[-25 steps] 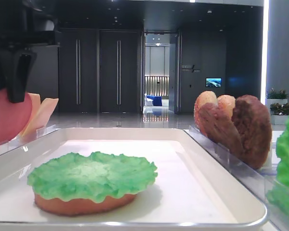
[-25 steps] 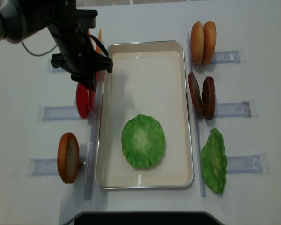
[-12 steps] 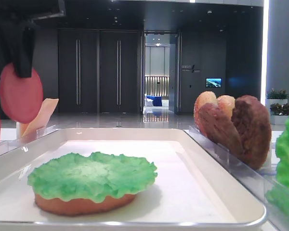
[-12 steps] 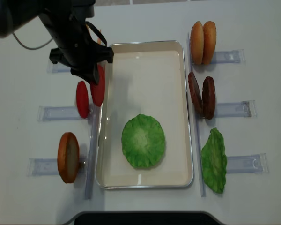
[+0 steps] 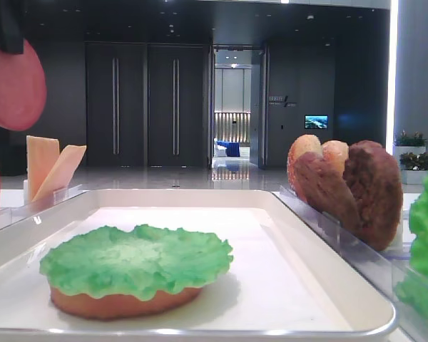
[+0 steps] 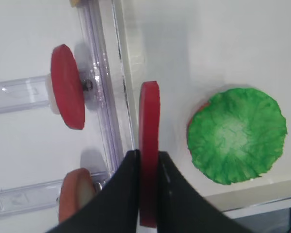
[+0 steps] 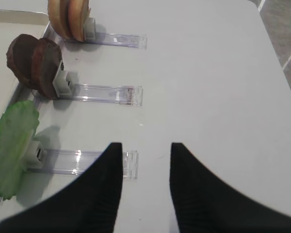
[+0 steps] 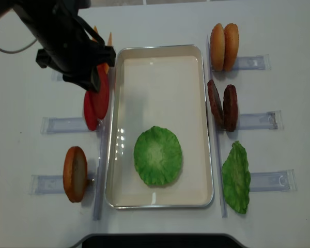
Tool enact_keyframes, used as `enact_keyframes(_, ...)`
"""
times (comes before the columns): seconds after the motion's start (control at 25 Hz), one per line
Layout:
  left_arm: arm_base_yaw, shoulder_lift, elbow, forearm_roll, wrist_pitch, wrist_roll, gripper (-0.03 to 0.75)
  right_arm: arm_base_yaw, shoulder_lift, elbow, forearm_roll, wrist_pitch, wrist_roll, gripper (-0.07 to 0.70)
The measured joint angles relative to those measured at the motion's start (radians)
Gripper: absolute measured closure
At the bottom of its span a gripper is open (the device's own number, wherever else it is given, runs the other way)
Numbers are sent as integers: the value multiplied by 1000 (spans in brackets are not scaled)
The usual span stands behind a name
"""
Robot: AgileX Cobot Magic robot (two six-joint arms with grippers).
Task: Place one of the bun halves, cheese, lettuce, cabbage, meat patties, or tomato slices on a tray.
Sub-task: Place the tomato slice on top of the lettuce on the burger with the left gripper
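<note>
Lifted clear of its holder since the earlier frame, one of the tomato slices (image 6: 149,145) now hangs edge-down in my left jaws (image 6: 146,167), raised higher.

Those jaws are clamped tight on its rim, holding it above the left rim of the tray (image 8: 160,49); the second slice (image 6: 67,86) stays in its holder (image 6: 19,91). On the tray, lettuce (image 8: 157,155) already covers a bun half (image 5: 121,301), so carrying across comes next. My right jaws (image 7: 145,162) stand open, empty, over the bench (image 7: 208,73).

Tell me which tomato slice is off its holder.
The slice pinched on edge in the left hand, hanging beside the tray's left rim. The other slice stands upright in its clear holder.
</note>
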Motion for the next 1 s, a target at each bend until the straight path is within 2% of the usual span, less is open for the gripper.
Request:
enact_keyframes(0.16,-59,-56,48,24,-4,-55,668,0,0,0,0,0,0,397)
enact_keyframes(0.32,-66,-100,81,24,-5,-82,668,0,0,0,0,0,0,397)
enact_keyframes(0.4,-74,-139,128,24,-28,-100,668,0,0,0,0,0,0,397)
enact_keyframes(0.52,-84,-203,230,5,-89,-116,668,0,0,0,0,0,0,397)
enact_keyframes(0.6,-85,-246,300,-13,-154,-121,668,0,0,0,0,0,0,397)
enact_keyframes(0.72,-85,-306,386,-21,-224,-145,668,0,0,0,0,0,0,397)
enact_keyframes(0.84,-85,-331,451,-25,-278,-150,668,0,0,0,0,0,0,397)
enact_keyframes(1.0,-85,-332,514,-74,-386,-145,668,0,0,0,0,0,0,397)
